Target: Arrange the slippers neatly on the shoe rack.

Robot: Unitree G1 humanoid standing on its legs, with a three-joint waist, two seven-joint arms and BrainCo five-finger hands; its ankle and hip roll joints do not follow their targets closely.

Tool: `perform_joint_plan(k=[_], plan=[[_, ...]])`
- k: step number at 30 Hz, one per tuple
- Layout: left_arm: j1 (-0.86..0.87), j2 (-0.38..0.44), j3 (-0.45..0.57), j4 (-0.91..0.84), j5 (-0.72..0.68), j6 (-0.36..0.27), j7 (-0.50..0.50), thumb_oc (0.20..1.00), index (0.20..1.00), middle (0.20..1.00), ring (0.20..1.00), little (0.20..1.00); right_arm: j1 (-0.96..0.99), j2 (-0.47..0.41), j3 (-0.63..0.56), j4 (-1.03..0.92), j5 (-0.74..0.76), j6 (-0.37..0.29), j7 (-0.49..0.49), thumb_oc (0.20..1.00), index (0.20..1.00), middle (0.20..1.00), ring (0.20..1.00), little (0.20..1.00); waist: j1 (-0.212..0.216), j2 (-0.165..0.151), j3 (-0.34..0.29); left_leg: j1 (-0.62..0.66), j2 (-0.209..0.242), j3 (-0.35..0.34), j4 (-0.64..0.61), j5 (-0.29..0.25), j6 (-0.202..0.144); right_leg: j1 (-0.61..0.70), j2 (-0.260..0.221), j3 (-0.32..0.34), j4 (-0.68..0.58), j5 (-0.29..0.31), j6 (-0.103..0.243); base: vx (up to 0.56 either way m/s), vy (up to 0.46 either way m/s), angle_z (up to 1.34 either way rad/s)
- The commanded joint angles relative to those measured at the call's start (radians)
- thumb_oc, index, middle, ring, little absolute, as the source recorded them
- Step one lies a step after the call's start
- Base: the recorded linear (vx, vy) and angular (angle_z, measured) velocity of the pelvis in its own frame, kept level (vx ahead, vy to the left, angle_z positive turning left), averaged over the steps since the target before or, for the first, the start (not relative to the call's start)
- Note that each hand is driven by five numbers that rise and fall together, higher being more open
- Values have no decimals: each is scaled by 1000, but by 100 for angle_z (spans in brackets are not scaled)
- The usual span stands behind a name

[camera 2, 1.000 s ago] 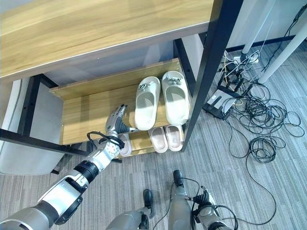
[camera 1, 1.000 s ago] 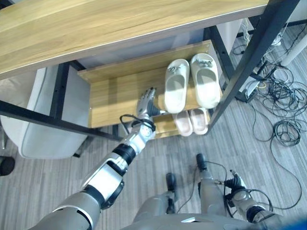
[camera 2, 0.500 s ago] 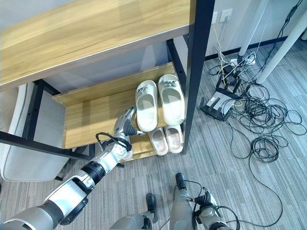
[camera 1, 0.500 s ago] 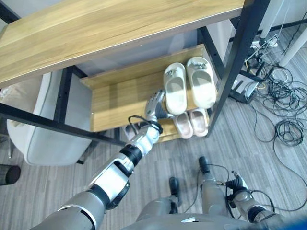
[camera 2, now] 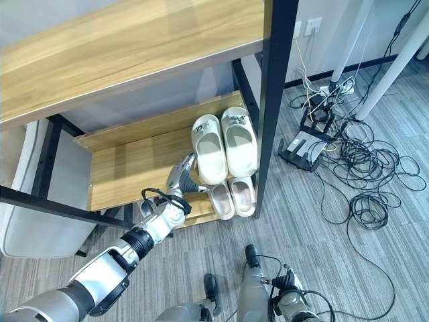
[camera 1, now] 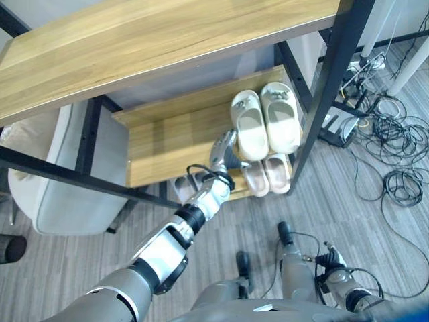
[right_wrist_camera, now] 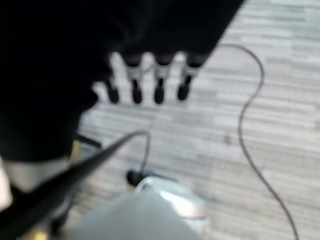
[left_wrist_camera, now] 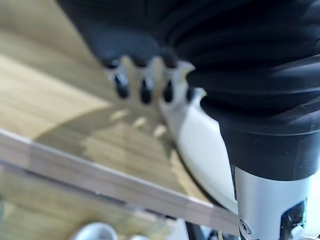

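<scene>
Progress: pair of cream slippers (camera 1: 266,124) sits side by side on the middle shelf (camera 1: 167,141) of the shoe rack (camera 2: 275,100), toes to the back, at the shelf's right end by the black post. They look aligned, nearly touching. Second pair, pink slippers (camera 1: 267,173), on the lower shelf just below, also paired. A grey slipper (camera 1: 184,187) lies further left on that lower shelf, partly under the middle board.

My left hand (camera 1: 223,149) is at the left edge of the left cream slipper, fingers (left_wrist_camera: 142,89) straight and apart, holding nothing; in the left wrist view the tips are at the slipper's side, prob. touching, can't confirm contact. Judgement: cream pair about done, maybe a last nudge right; grey one may need straightening.

Right hand (right_wrist_camera: 145,85) hangs low over the floor, fingers extended, empty.

Hidden/unclear: most of lower shelf covered by the middle board and my arm; can't tell if the grey slipper has a mate. Heels of the cream pair in plain view beside my hand.
</scene>
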Motion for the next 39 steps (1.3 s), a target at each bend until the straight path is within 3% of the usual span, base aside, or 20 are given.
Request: perform_joint_plan(k=[1,9,19,23,24,27,30,33,35,36,39], plan=[[-86,-37,42,65,-4,-34,-2,1000,1000,1000,1000,1000,-2,-29,36,18,21,-2,4,1000,1000,1000,1000,1000,-15,5,23,-97,49,-50,110,-55,-57,39,-50,37,65,-130,70,0,0,0],[-80,-2,57,55,-6,-34,1,1000,1000,1000,1000,1000,6,-22,35,22,18,-6,4,1000,1000,1000,1000,1000,-10,-1,13,-102,53,-56,112,-53,-59,40,-48,28,69,-133,70,2,-4,0],[-21,163,100,-292,44,-65,-20,1000,1000,1000,1000,1000,65,17,-23,7,20,2,26,1000,1000,1000,1000,1000,36,-29,-24,-2,56,-87,83,-54,-71,171,-44,-33,37,-145,76,39,-49,13],[112,232,122,-437,71,-90,-71,1000,1000,1000,1000,1000,108,43,-52,5,14,7,38,1000,1000,1000,1000,1000,62,-46,-57,70,53,-94,59,-56,-71,249,-47,-68,-5,-136,82,42,-64,16],[219,265,146,-515,57,-118,-109,1000,1000,1000,1000,1000,130,51,-70,1,11,7,40,1000,1000,1000,1000,1000,75,-54,-76,96,54,-94,42,-55,-70,278,-47,-82,-31,-126,85,-9,-33,3],[474,361,243,-712,-25,-175,-222,1000,1000,1000,1000,1000,162,69,-95,-13,-13,15,47,1000,1000,1000,1000,1000,103,-64,-108,143,54,-81,1,-42,-67,320,-44,-92,-89,-95,95,-17,5,-1],[524,383,294,-746,-40,-181,-237,1000,1000,1000,1000,1000,176,80,-90,-6,-41,21,57,1000,1000,1000,1000,1000,115,-74,-124,164,56,-81,-23,-34,-70,342,-39,-104,-111,-85,100,-60,23,-1],[620,410,337,-844,-143,-205,-317,1000,1000,1000,1000,1000,195,92,-88,-11,-51,23,69,1000,1000,1000,1000,1000,123,-88,-141,185,58,-90,-45,-26,-70,366,-34,-120,-118,-87,99,-46,16,11],[728,426,371,-906,-277,-230,-388,1000,1000,1000,1000,1000,204,99,-96,-19,-50,26,77,1000,1000,1000,1000,1000,131,-95,-152,199,60,-97,-55,-23,-69,377,-27,-129,-111,-95,95,-42,12,13],[730,427,372,-908,-278,-230,-389,1000,1000,1000,1000,1000,205,99,-95,-19,-50,26,77,1000,1000,1000,1000,1000,130,-95,-151,201,61,-97,-56,-23,-69,380,-27,-129,-111,-95,95,19,12,7],[895,387,389,-874,-582,-208,-513,1000,1000,1000,1000,1000,211,99,-101,-31,-38,28,94,1000,1000,1000,1000,1000,141,-101,-166,227,67,-106,-77,-24,-69,403,-22,-146,-117,-106,91,12,4,8]])
